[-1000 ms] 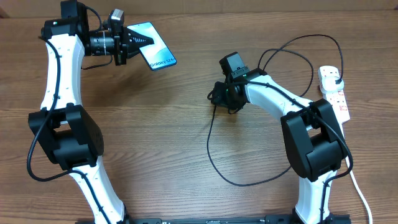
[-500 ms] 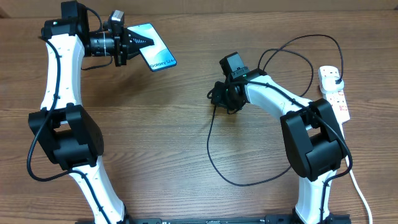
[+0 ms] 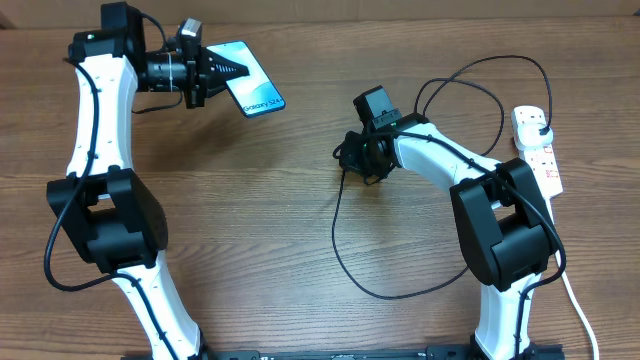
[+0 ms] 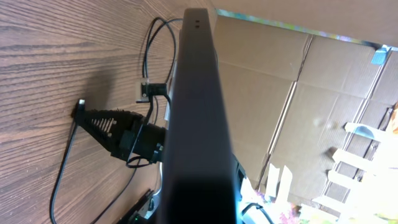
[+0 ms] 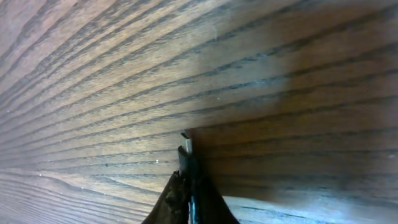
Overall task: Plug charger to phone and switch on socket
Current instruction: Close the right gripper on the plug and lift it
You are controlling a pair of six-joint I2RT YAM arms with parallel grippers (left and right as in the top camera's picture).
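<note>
My left gripper (image 3: pixel 218 68) is shut on one end of the phone (image 3: pixel 252 88), whose light blue screen with "Galaxy S24" faces up at the far left, off the table. In the left wrist view the phone (image 4: pixel 196 106) shows edge-on as a dark slab hiding the fingers. My right gripper (image 3: pixel 347 156) is shut on the charger's connector end near the table's middle. In the right wrist view the small metal tip (image 5: pixel 186 147) sticks out past the closed fingers (image 5: pixel 174 199) just above the wood. The black cable (image 3: pixel 337 232) loops across the table to the plug (image 3: pixel 537 122) in the white socket strip (image 3: pixel 545 158).
The cable's slack forms a big loop at front centre (image 3: pixel 390 295) and another at the back right (image 3: pixel 500 62). The strip's white cord (image 3: pixel 578 310) runs along the right edge. Cardboard boxes (image 4: pixel 311 93) stand beyond the table.
My left gripper and the phone have shifted very slightly. The right gripper has hardly moved.
</note>
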